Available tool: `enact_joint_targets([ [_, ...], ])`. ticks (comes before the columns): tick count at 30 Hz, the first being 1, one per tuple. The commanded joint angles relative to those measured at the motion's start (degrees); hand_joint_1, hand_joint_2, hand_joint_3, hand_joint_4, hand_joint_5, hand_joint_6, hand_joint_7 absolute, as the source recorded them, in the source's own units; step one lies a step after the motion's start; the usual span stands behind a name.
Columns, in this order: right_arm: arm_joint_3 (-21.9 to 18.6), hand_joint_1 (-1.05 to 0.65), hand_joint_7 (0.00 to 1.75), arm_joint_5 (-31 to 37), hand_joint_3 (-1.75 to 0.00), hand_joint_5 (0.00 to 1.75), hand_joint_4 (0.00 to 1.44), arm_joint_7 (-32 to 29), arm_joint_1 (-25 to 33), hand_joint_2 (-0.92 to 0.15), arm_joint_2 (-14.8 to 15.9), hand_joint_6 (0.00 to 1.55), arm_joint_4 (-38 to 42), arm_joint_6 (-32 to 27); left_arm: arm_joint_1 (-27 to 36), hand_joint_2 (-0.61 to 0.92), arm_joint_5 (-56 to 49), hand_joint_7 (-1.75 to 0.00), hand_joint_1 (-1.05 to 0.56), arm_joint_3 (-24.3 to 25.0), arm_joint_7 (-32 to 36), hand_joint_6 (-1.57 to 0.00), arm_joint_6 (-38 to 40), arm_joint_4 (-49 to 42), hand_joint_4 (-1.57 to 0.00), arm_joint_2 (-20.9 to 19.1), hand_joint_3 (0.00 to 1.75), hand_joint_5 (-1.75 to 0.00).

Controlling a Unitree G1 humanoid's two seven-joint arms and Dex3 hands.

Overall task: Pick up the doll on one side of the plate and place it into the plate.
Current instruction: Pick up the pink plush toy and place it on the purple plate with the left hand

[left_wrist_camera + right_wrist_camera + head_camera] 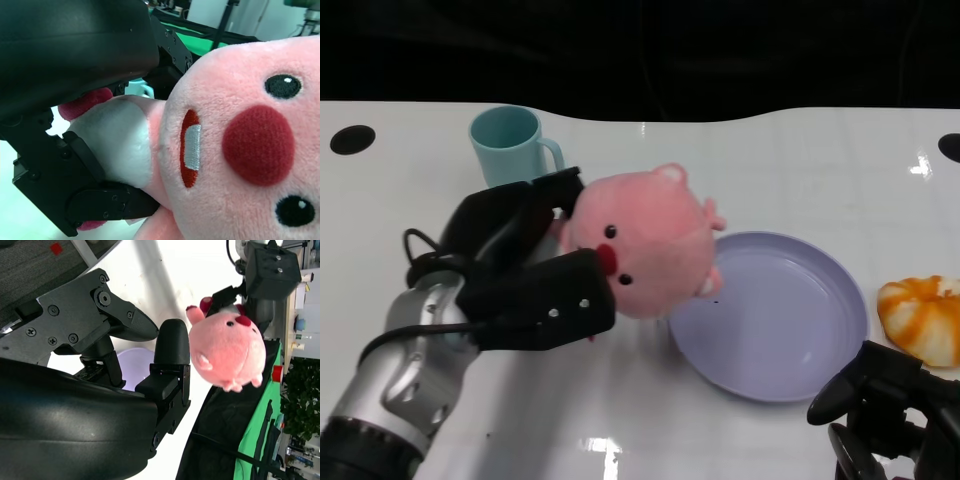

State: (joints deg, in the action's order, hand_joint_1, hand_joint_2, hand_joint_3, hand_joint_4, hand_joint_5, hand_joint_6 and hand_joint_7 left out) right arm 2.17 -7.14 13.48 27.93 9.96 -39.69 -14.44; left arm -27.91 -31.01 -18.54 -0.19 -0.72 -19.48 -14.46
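A round pink plush doll (pixel 645 240) with a red nose and black eyes hangs above the table at the left rim of the lavender plate (pixel 790 320). My left hand (pixel 525 265) grips it from the left, fingers around the two sides of its body. The left wrist view fills with the doll's face (pixel 250 150) and my black fingers (pixel 100 200) closed on its white belly. In the right wrist view the doll (pixel 227 347) shows held in the air by the left hand (pixel 265 275). My right hand (pixel 885 410) hovers at the near right, holding nothing, fingers (pixel 170 347) closed.
A light teal mug (pixel 510 143) stands behind my left hand. An orange-and-white bun-like plush (pixel 925 315) lies right of the plate. The white table (pixel 640 400) ends at a dark edge along the back.
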Motion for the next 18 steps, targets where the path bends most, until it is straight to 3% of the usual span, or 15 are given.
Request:
enact_joint_targets([
  [1, -0.29, -0.25, 1.36, -0.13, -1.02, 1.72, 0.66, -0.07, 0.32, -0.61, 0.55, 0.57, -0.38, 0.27, -2.76, 0.44, -0.14, -1.75, -0.18, -0.78, -1.04, -0.77, 0.58, 0.55, -0.95, 1.58, 1.23, -1.75],
  [13, 0.86, -0.28, 1.36, 0.70, -1.03, 1.71, 0.66, -0.29, 0.70, -0.60, 0.54, 0.57, -1.52, -0.23, -8.35, 0.40, -2.95, -1.75, -0.19, -6.07, -0.98, -0.78, 2.00, -5.37, -0.97, 9.72, 1.28, -1.75],
  [18, 1.49, -0.29, 1.36, 0.48, -1.03, 1.71, 0.66, -0.12, 0.89, -0.59, 0.46, 0.57, -1.88, -0.37, -10.48, 0.39, -4.55, -1.75, -0.20, -8.79, -0.75, -0.74, 2.72, -8.76, -0.95, 12.71, 1.21, -1.75],
])
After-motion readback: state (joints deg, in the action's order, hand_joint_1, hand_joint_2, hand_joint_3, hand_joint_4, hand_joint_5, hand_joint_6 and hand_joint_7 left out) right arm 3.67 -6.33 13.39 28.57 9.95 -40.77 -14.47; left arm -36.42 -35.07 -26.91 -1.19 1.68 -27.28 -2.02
